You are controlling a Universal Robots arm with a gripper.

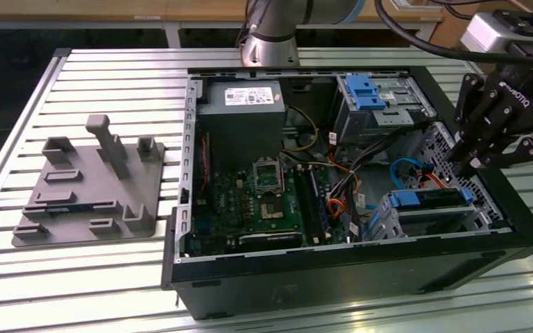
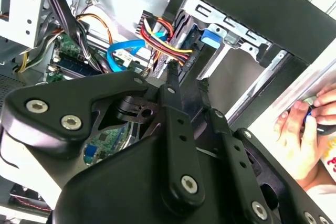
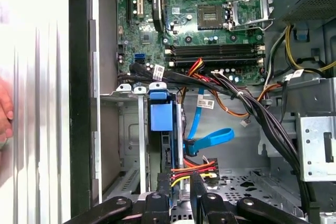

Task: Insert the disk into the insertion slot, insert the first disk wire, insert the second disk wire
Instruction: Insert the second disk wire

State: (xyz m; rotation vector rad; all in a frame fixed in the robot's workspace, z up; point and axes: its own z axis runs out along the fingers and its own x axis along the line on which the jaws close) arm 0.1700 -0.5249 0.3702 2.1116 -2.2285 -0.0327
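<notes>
First wrist view: the gripper's fingers stand narrowly apart, with the red-and-yellow wire bundle crossing the gap between them. Just beyond the tips, the disk already sits in the insertion slot, so I judge that step done. A blue flat cable ends beside the disk, slightly farther out. It may be plugged in, though this angle cannot confirm it. The wire steps remain.

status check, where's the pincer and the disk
pincer close by the red-yellow wires. disk sits in insertion slot. a hand outside the case.
</notes>
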